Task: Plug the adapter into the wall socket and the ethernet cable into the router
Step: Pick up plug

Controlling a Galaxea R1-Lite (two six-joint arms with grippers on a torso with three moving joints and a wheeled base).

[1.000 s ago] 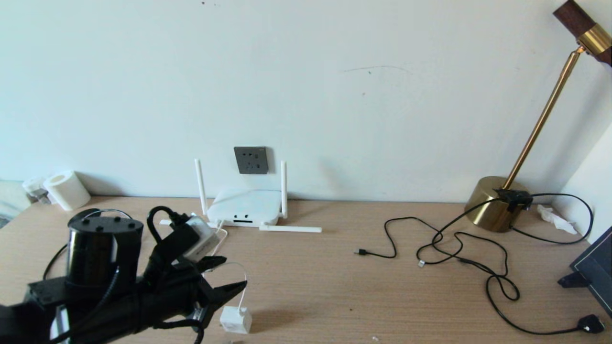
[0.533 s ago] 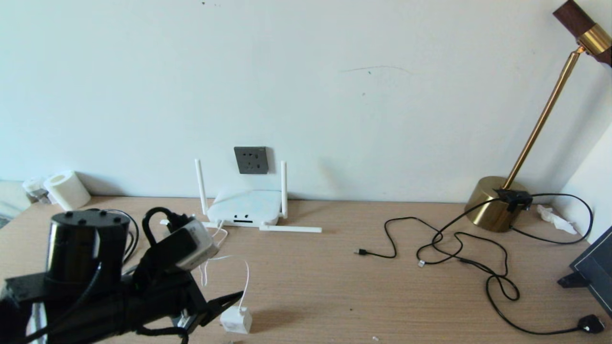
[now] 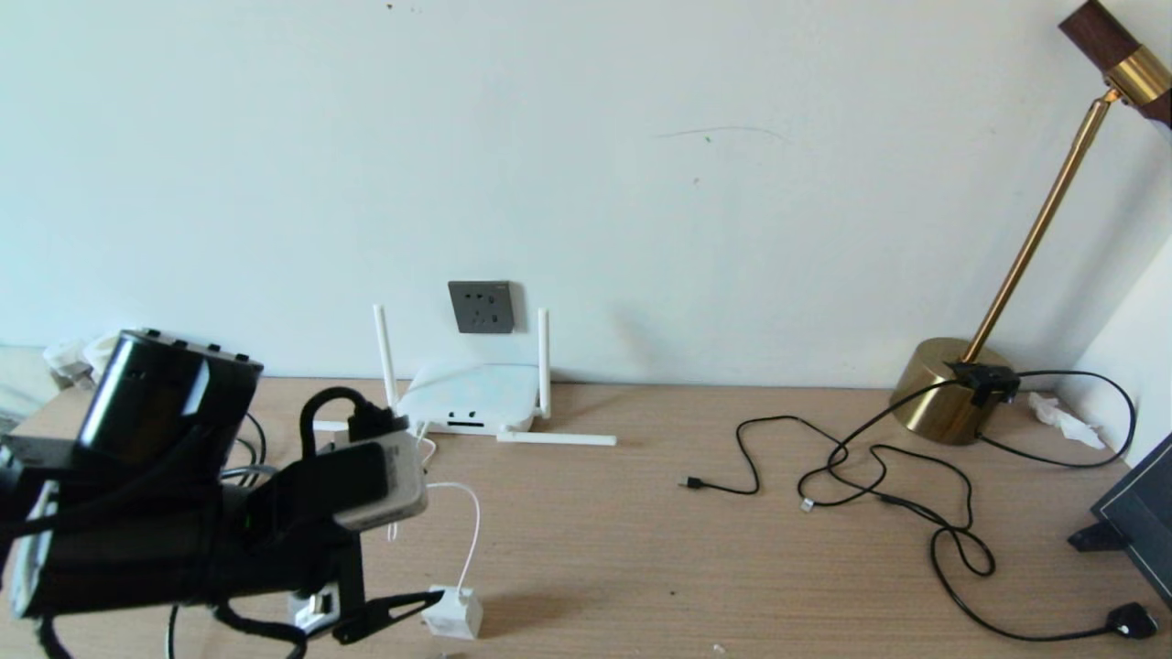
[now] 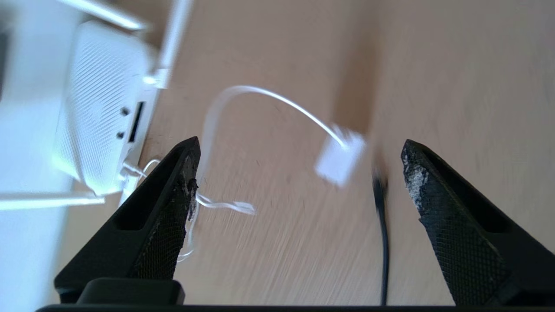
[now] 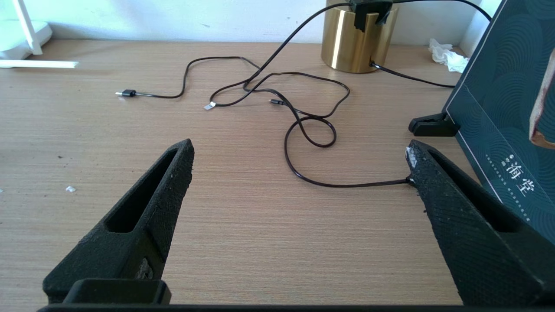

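The white adapter (image 3: 453,611) lies on the wooden table near its front edge, and its thin white cord (image 3: 472,531) arcs back to the white router (image 3: 472,395). The router sits against the wall under the dark grey wall socket (image 3: 481,307). My left gripper (image 4: 300,143) is low over the table and open, with nothing between the fingers. The adapter (image 4: 340,159) lies just ahead of them. One black finger (image 3: 403,606) points at the adapter from the left. A black cable (image 4: 382,242), apparently the ethernet cable, runs beside the adapter. My right gripper (image 5: 300,145) hangs open over bare table.
Thin black USB cables (image 3: 879,476) sprawl across the right half of the table. They lead to a brass lamp base (image 3: 948,389). A dark green box (image 5: 498,130) on a black stand (image 5: 433,125) is at the far right. A paper roll (image 3: 96,348) shows behind my left arm.
My left gripper has opened wider and its wrist has rolled, so one finger now lies low beside the adapter. The adapter has not moved. The right arm is still.
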